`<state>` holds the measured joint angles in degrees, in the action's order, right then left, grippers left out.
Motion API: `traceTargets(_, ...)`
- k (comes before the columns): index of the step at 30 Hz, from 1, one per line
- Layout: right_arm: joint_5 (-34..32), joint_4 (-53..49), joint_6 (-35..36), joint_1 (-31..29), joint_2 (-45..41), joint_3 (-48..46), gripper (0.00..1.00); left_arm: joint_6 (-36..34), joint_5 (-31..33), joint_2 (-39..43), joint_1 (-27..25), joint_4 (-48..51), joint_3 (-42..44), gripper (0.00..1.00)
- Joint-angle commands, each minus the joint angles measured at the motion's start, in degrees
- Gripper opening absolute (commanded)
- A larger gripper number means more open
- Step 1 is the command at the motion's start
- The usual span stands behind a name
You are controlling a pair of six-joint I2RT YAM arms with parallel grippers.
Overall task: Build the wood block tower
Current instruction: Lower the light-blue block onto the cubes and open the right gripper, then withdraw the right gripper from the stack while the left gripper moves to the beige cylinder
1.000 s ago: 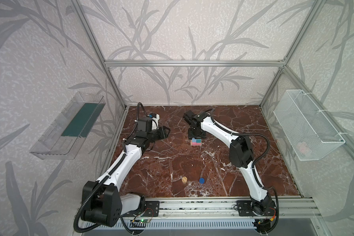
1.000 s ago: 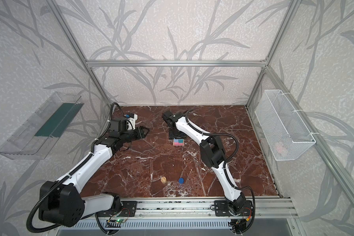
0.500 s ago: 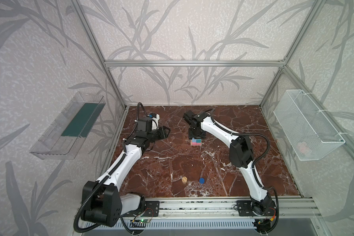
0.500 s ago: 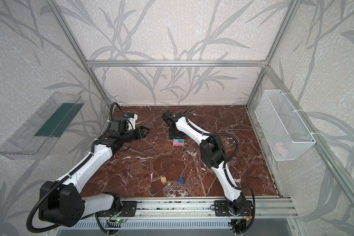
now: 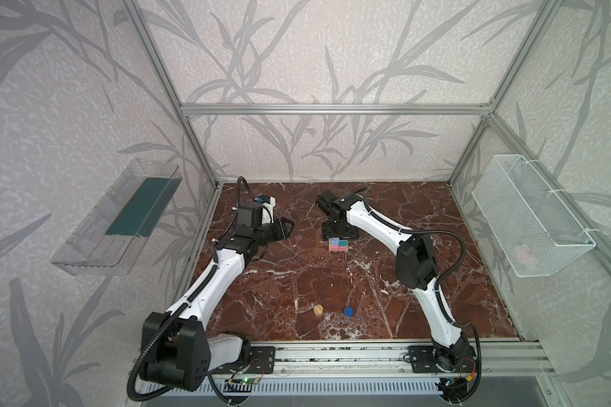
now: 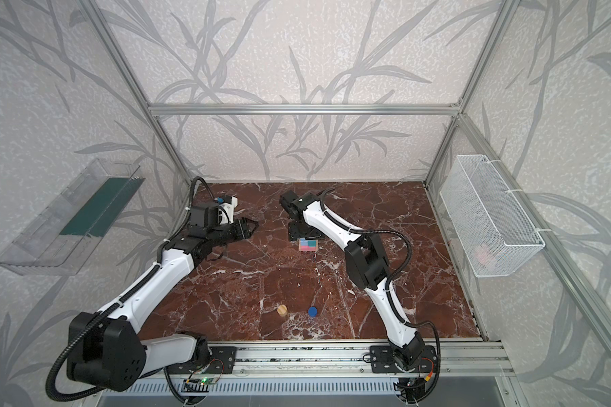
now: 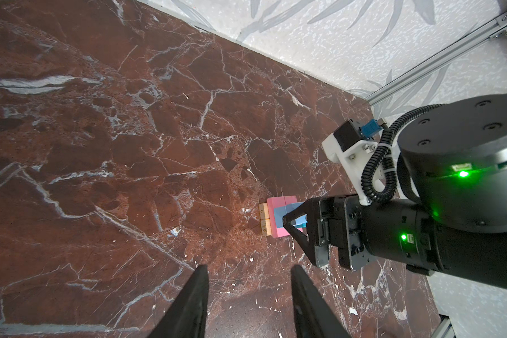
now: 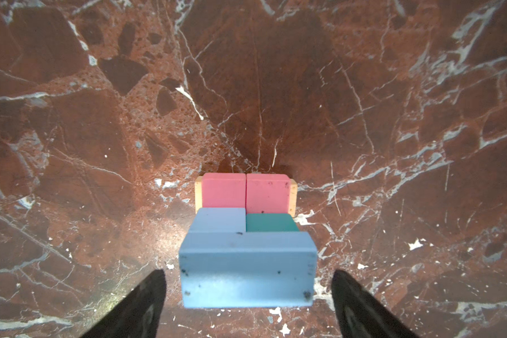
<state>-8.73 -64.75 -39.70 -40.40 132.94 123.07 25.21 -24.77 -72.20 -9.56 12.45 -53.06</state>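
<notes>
Two arms: the left arm (image 5: 223, 271) and the right arm (image 5: 371, 222), white shells with black joints, both reach to the far half of the tabletop (image 5: 297, 275), a glossy red-brown marble pattern veined in white.
Stack: the tower (image 5: 337, 244) stands low and square-cornered at the far middle of the table, directly under the right arm's tool; its wood is matt.
Bottom layer: two tan bars (image 8: 198, 194) of plain wood, with only their ends showing past the pink above and small dark marks printed on the end grain.
Middle layer: two pink bars (image 8: 223, 190) lie side by side, touching, across the tan ones.
Upper pieces: a light blue block (image 8: 220, 223) and a teal cube (image 8: 271, 223) sit side by side on the pink. A longer light blue block (image 8: 246, 269) is pressed against both, its paint flecked with dark specks. Whether it sits level with them I cannot tell.
On the right: the right gripper (image 8: 248, 275) points down over the stack. Its tapered black fingers are spread wide, one on each side of the longer block, with bare marble showing in both gaps. It holds nothing.
On the left: the left gripper (image 7: 250, 267) hangs well apart from the stack, its fingers partway apart with only marble between them.
Loose pieces: a tan cylinder (image 5: 318, 310) and a dark blue cylinder (image 5: 348, 310), round faces up, stand near each other but apart on the near half of the table.
Walls: leaf-patterned paper, with a white wire-mesh basket (image 5: 529, 218) on the right and a clear plastic tray (image 5: 113, 225) on the left.
</notes>
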Motion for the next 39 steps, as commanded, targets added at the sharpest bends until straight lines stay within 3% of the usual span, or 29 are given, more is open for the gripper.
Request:
traceTargets(1,-1.87,-1.36,-0.74,-0.26,-2.4,0.5,0.98,-0.34,-0.76,0.44,0.6,0.48,0.77,0.45)
traceTargets(13,-1.84,9.89,0.14,-0.47,-17.49,-14.12,0.99,-1.7,0.31,-0.2,0.6,3.25,0.36,0.45)
traceTargets(23,-2.1,28.83,1.72,0.84,-34.59,-34.79,0.99,-3.1,2.01,-1.68,-1.53,10.05,-2.16,0.45)
traceTargets(33,3.02,48.7,-0.43,6.07,-50.36,-57.4,1.0,-4.44,12.83,-4.78,-13.73,22.22,-7.94,0.45)
traceTargets(39,5.47,53.79,-1.77,9.73,-55.12,-66.05,1.0,-2.54,19.05,-5.5,-21.55,29.88,-8.26,0.47)
